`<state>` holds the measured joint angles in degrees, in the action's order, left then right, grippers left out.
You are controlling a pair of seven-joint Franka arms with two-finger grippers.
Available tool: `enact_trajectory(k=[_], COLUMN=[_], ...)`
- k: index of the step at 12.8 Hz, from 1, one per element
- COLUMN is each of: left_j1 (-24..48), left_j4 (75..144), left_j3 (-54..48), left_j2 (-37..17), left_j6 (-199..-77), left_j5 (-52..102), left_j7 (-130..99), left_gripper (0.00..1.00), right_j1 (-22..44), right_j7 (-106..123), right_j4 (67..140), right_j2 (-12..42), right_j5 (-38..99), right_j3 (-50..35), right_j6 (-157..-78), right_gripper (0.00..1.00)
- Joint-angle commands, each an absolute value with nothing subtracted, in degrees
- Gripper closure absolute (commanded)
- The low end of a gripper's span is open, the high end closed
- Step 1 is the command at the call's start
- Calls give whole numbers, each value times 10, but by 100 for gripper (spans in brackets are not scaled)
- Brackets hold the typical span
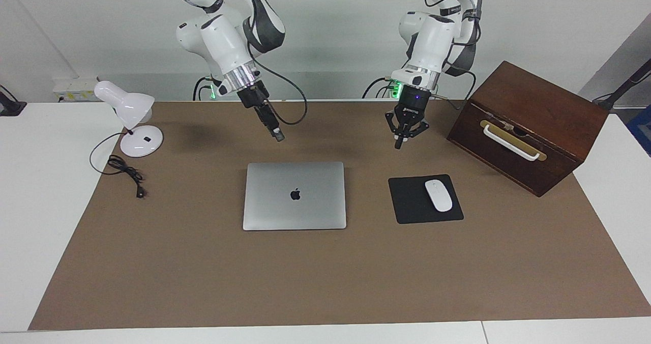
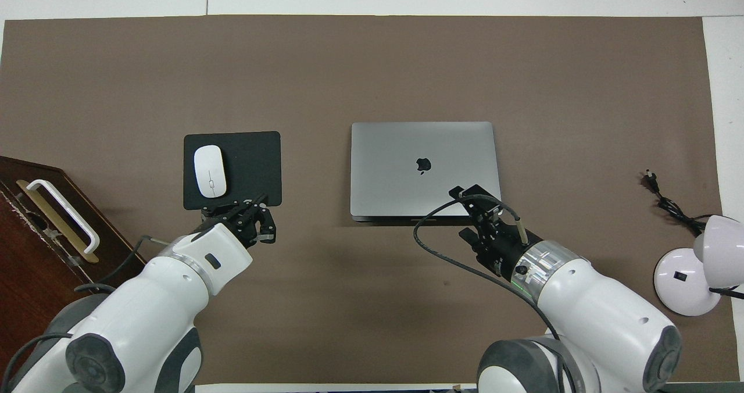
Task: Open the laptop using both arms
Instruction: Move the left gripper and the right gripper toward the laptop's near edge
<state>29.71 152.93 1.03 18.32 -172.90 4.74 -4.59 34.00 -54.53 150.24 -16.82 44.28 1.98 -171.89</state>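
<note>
The silver-grey laptop (image 1: 295, 209) lies shut and flat on the brown mat, its apple logo up; it also shows in the overhead view (image 2: 401, 149). My right gripper (image 1: 277, 135) hangs tilted in the air over the mat at the laptop's edge nearest the robots, not touching it. In the overhead view it (image 2: 463, 193) covers that edge's corner toward the right arm's end. My left gripper (image 1: 400, 143) hangs shut and empty over the mat beside the black mouse pad's nearer edge, also seen in the overhead view (image 2: 256, 204).
A black mouse pad (image 1: 412, 201) with a white mouse (image 1: 438, 195) lies beside the laptop toward the left arm's end. A brown wooden box (image 1: 539, 115) with a white handle stands at that end. A white desk lamp (image 1: 135, 125) and its cord (image 1: 127, 173) are at the right arm's end.
</note>
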Motion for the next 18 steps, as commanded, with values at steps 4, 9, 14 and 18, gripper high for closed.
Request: enact_trajectory(k=[4,9,14,18], left_j1=[374,421,443,451], left_j4=[1570,1570,1562,1530], left_j3=[18,18,19,20], left_j2=[65,25,-4,-45], left_j6=[-1939,-1989,-2007,-2007], left_j5=[54,54,54,53], left_j7=[-47,-45,-43,-40], left_gripper=[100,100,100,100], right_j1=[364,364,364,363], right_j7=[-551,-546,-541,-541], right_j4=[1502,1499,1483,1462], right_j2=[-113,-91,-52,-24], right_j5=[488,489,488,488], right_j3=[18,18,18,18], right_j6=[-1747,-1746,-1750,-1753], right_gripper=[0,0,0,0])
